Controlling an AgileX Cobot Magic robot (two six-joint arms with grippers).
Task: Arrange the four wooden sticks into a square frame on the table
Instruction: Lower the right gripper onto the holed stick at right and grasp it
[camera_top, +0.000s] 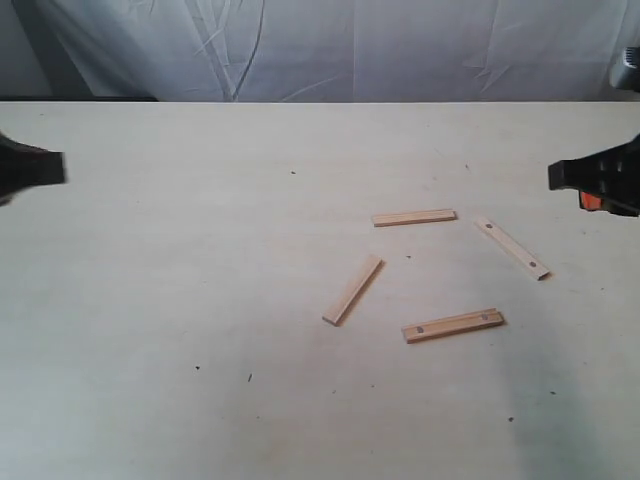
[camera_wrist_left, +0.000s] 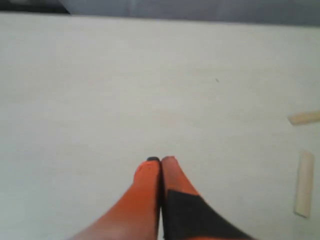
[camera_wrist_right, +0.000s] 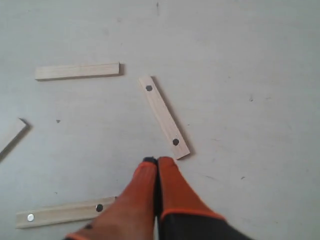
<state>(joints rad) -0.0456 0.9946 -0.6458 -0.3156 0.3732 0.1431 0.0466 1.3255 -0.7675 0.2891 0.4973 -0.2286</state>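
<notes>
Exterior view: on the pale cream flat table (camera_top: 150, 320), a slanted dotted tan wooden stick (camera_top: 512, 248) lies apart from a plain tan stick (camera_top: 414, 217), a second plain stick (camera_top: 353, 289) and a second dotted stick (camera_top: 453, 325), none touching. Left wrist view: the orange-tipped left gripper (camera_wrist_left: 161, 160) has its jaws together, empty. Right wrist view: the orange-tipped right gripper (camera_wrist_right: 157, 160) has its jaws together, empty, with the slanted dotted tan wooden stick near its tips

Closed left pincer (camera_wrist_left: 161, 161) over table (camera_wrist_left: 100, 90), 2 wooden sticks (camera_wrist_left: 303, 184) (camera_wrist_left: 304, 118) lying aside.

Four wooden sticks (camera_top: 414, 217) (camera_top: 353, 289) (camera_top: 512, 247) (camera_top: 453, 326), two dotted, two plain; two tools (camera_wrist_left: 161, 161) (camera_wrist_right: 157, 161); one table (camera_top: 150, 300).
</notes>
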